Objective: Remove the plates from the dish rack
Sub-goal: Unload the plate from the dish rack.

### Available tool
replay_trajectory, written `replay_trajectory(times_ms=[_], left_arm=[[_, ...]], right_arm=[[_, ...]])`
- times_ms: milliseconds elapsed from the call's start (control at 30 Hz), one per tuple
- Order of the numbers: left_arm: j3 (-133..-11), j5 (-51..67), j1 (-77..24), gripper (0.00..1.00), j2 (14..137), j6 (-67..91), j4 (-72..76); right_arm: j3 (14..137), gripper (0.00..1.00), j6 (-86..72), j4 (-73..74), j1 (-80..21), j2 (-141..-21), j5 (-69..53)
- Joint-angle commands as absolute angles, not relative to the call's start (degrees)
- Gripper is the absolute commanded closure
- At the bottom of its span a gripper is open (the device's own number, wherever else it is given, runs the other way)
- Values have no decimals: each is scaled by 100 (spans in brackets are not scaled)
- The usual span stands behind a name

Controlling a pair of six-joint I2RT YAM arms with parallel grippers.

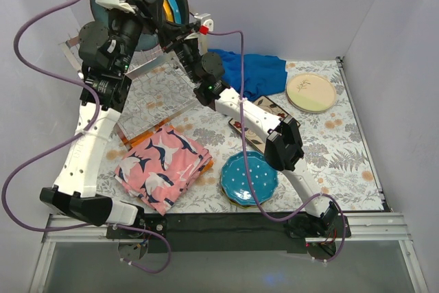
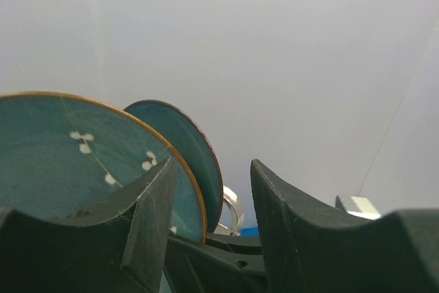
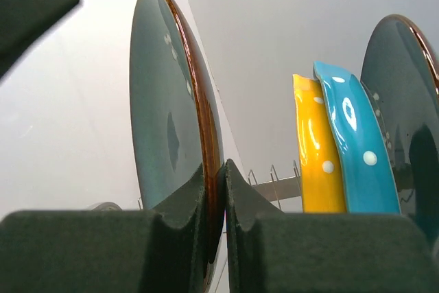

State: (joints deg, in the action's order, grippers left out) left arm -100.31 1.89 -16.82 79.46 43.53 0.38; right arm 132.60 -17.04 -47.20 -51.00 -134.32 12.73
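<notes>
Right gripper (image 3: 218, 173) pinched rim of dark teal plate (image 3: 168, 121), upright, by rack (image 1: 159, 92) at upper left. Left gripper (image 2: 212, 176) spread, nothing between fingers, flowered teal plate (image 2: 62, 152) just left.

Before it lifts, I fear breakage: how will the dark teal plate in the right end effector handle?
The dark teal plate looks glossy, so probably slippery. The right end effector pinches only its rim; it may swing. Seemingly rigid, it could chip against the yellow plate.
</notes>
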Motion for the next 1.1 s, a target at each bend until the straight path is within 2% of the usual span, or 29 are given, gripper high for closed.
replay_trajectory(times_ms=[0, 233, 333, 433, 467, 533, 567, 633, 667, 700, 733, 767, 800, 933, 967, 1067], left_arm=[[-10607, 158, -1661, 54, 7937, 4579, -973], [-11951, 70, -1503, 52, 8287, 4859, -2670], [-12434, 315, -1135, 50, 8559, 5184, -3119], [-12507, 964, -433, 48, 8640, 5553, -3243], [-12472, 1237, 248, 48, 8631, 6042, -3208], [-12253, 2265, 1007, 48, 8552, 6659, -2911], [-11678, 2520, 1681, 48, 8317, 7228, -2674], [-10911, 3591, 2352, 48, 8035, 8003, -1438], [-10011, 4073, 2973, 48, 7833, 8424, -884], [-9637, 4496, 3275, 48, 7796, 9569, 426], [-9233, 5240, 3557, 48, 7813, 10154, 1127], [-8637, 5465, 3977, 48, 7848, 10804, 1865], [-8370, 5571, 4103, 48, 7918, 11498, 2951], [-7885, 5651, 4219, 48, 8068, 11829, 4154], [-7727, 5625, 4210, 47, 8103, 11969, 5001], [-7462, 5616, 4193, 48, 8401, 12567, 6182]], right_arm=[[13438, 99, -1890, -4869, -4957, -13333, 1327], [13430, 99, -1907, -4843, -4913, -13315, 1327], [13403, 99, -1942, -4817, -4896, -13289, 1327], [13333, 99, -1916, -4808, -4887, -13254, 1362], [13333, 99, -1907, -4816, -4887, -13254, 1354], [13350, 99, -1916, -4808, -4878, -13280, 1354], [13359, 99, -1933, -4808, -4878, -13280, 1345], [13316, 99, -1925, -4799, -4869, -13254, 1327], [13315, 99, -1925, -4799, -4869, -13254, 1318], [13298, 99, -1934, -4799, -4852, -13245, 1310], [13307, 99, -1934, -4790, -4843, -13254, 1301], [13298, 99, -1968, -4790, -4834, -13245, 1283], [13289, 99, -1986, -4781, -4808, -13236, 1275], [13394, 99, -2013, -4746, -4781, -13289, 1248], [13395, 99, -2021, -4746, -4764, -13298, 1248], [13403, 99, -2074, -4746, -4746, -13324, 1257]])
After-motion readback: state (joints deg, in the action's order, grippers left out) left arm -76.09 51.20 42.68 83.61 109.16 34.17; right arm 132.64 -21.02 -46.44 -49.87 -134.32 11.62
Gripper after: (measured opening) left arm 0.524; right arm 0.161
